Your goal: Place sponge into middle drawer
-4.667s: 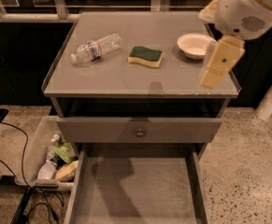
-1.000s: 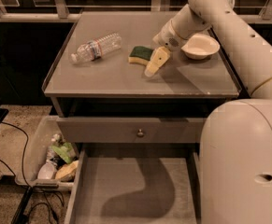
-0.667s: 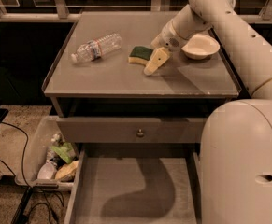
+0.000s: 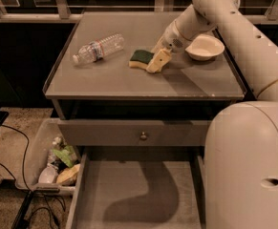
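Camera view: having swung across from beside the shallow white bowl [image 4: 204, 46] some seconds back, now pressing the pale two-finger gripper [image 4: 157, 62] against the right end of the small yellow, green-backed sponge [image 4: 140, 57], lying on the grey cabinet top [image 4: 105, 80]. Hardly shifting over the last second. Not possible telling whether clamped on it or merely touching. Probably settling into the grasp, with lifting not yet begun and the wide grey middle drawer [image 4: 100, 190] standing open below. Showing a label band on the clear plastic bottle [image 4: 98, 48], but offering nothing readable.
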Controlling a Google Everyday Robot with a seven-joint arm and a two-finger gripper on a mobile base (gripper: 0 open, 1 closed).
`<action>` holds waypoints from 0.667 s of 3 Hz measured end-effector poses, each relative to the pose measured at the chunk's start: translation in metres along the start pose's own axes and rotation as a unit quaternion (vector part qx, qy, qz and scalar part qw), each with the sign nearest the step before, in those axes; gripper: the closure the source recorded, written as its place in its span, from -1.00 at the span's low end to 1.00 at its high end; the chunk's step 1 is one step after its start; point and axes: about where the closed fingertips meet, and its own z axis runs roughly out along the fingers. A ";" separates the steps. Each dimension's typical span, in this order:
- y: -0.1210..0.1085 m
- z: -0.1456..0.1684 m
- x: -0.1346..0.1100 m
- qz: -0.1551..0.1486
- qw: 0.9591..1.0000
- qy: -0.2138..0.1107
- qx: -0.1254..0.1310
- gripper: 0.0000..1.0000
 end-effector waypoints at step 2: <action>0.000 0.000 0.000 0.000 1.000 0.000 0.000 1.00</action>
